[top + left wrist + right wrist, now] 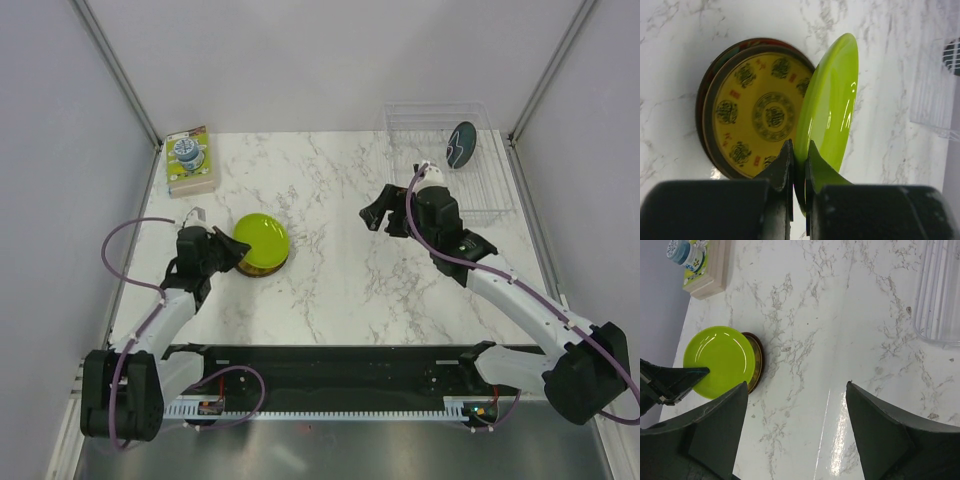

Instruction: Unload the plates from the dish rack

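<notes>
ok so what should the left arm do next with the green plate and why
Probably lower the lime green plate flat onto the yellow-patterned plate and let go: the left end effector is shut on its rim, holding it tilted over that plate.

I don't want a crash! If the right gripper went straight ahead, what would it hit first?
Probably just the bare table, beside the green plate; depth is hard to judge.

Bright, even light; white glare on the marble table [837, 410] and the green plate [847, 107], shadows soft
</notes>
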